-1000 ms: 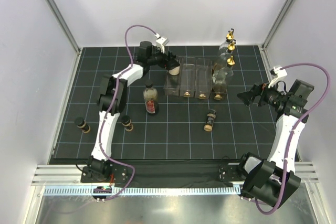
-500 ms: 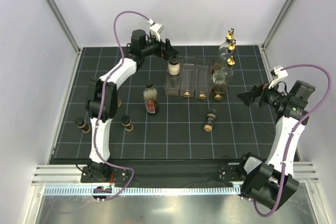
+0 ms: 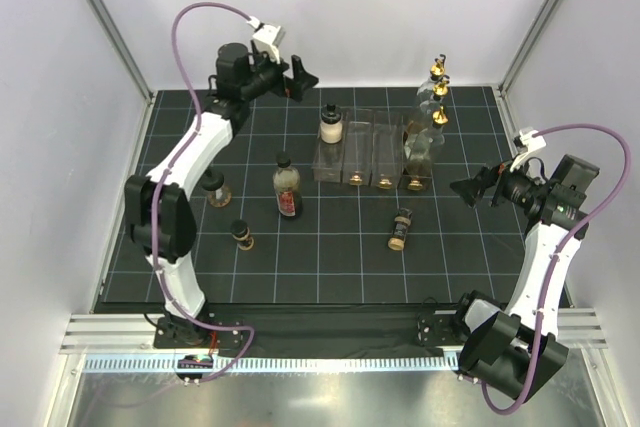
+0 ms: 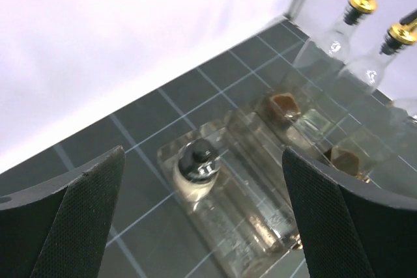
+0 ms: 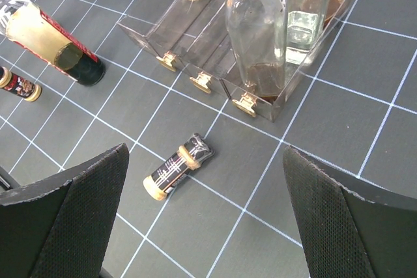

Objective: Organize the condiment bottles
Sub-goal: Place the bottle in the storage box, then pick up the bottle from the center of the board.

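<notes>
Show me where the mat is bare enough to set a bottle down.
Bare mat runs along the near edge, between the small brown bottle and the lying bottle, and right of that one. Crowded: the rack with the tall spouted bottles at its far right end, and the red-labelled bottle on its left.
</notes>
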Robot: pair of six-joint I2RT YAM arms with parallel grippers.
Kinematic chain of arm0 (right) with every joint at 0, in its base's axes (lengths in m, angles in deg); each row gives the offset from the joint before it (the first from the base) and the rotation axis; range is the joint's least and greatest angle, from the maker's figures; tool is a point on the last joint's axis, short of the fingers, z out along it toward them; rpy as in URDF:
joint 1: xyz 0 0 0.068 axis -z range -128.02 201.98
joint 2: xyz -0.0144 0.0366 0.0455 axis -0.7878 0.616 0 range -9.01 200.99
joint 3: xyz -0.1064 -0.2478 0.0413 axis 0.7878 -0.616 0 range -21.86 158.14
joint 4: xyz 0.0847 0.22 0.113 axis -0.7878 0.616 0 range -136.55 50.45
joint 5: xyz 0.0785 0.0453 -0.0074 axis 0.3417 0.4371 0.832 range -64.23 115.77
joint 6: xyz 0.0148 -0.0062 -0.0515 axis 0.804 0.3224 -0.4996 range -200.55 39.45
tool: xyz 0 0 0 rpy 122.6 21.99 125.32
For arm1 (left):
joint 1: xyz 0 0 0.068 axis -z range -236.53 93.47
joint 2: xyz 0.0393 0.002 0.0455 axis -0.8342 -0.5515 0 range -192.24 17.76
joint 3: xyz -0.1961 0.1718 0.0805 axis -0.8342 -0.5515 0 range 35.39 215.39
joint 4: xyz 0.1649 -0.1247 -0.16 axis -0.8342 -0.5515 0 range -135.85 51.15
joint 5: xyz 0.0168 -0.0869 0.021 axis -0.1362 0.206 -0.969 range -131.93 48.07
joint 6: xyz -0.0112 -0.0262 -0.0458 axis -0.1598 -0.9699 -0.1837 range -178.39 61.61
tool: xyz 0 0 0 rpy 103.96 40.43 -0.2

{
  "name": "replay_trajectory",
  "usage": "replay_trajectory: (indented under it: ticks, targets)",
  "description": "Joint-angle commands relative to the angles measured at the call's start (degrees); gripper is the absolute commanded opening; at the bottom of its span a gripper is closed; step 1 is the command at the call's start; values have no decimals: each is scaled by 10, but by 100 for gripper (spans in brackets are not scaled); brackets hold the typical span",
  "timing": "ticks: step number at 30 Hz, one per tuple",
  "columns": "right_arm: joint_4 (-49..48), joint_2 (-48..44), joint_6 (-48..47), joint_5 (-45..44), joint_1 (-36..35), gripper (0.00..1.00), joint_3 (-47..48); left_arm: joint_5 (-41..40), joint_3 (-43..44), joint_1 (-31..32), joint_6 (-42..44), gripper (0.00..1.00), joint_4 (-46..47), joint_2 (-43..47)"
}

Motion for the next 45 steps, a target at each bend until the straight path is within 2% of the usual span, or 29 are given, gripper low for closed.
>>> replay_trajectory:
  ticks: [1,9,16,22,26,34,40,45]
  targets:
    - [4,-12,-17,19,3,100,3,-49,-22,-16,11,100,-20,65]
    - [10,-9,-23,24,3,100,3,-140,-30,-28,2,100,-148,164]
    - [20,0,-32,26,2,100,3,-168,-52,-49,-55,100,-250,259]
    - [19,11,-29,8,-17,100,5,-188,-137,-61,-80,100,-292,365]
    - [-1,12,-10,-47,-65,100,6,-235,-213,-64,-97,100,-333,452]
    - [-36,10,6,-200,-205,100,5,-328,-316,-68,-104,100,-406,554]
    - [-55,16,16,-248,-229,100,-4,-361,-378,-68,-153,100,-440,627]
    - [-60,7,14,-250,-229,100,-16,-370,-438,-68,-182,100,-434,645]
